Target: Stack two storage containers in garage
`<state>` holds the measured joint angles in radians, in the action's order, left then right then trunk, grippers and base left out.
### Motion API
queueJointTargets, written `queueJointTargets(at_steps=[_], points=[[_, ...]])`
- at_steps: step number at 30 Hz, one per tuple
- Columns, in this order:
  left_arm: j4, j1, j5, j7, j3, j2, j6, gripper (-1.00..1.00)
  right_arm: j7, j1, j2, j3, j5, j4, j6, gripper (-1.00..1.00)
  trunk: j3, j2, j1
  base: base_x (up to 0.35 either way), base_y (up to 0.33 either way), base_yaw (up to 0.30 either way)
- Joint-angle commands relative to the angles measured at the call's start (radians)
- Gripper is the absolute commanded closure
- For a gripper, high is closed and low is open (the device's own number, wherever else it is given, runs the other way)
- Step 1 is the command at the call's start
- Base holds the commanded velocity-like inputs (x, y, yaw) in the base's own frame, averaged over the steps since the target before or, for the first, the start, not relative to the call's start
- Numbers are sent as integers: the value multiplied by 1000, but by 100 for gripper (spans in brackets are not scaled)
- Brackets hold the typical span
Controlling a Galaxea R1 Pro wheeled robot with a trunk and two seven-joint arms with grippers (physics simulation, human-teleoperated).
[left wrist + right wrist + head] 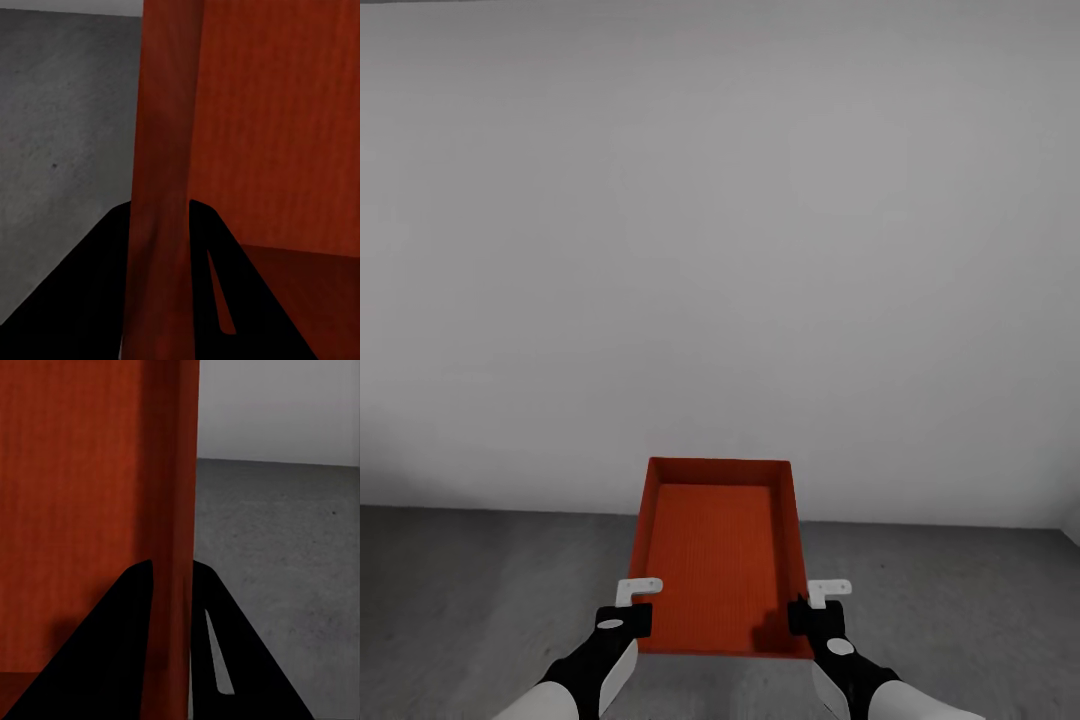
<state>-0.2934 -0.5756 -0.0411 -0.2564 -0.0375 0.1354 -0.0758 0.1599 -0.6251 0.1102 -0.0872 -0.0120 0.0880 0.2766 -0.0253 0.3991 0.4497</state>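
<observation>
The orange-red bin (717, 555) is held up over the dark grey floor (480, 600), near a pale wall (720, 250). The left gripper (635, 605) pinches its left side wall, the right gripper (812, 605) its right side wall (one finger inside, one outside).

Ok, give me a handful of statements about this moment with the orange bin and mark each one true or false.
1. Both grippers clamp opposite side walls of the storage container. True: the left gripper and the right gripper each straddle a wall.
2. The container holds a stack of boxes. False: its inside is bare.
3. The floor under the bin is light wood planks. False: it is dark grey mottled concrete.
4. A plain pale wall stands ahead of the robot. True.
5. The left gripper hangs open beside the bin. False: it is shut on the bin's wall.
</observation>
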Motion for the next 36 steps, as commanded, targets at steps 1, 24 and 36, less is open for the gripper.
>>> queueJointTargets(at_steps=[1,24,36], points=[[-3,0,6,-11,11,1,-7,100,10,0,5,27,-6,-1,4,100,2,1,0,0,0,0],[-3,0,6,-11,13,0,-6,100,9,-1,5,27,-5,-1,4,100,38,1,0,0,0,0],[-3,0,6,-11,12,0,-3,100,9,-1,3,27,-5,-1,4,100,57,1,0,0,0,0]])
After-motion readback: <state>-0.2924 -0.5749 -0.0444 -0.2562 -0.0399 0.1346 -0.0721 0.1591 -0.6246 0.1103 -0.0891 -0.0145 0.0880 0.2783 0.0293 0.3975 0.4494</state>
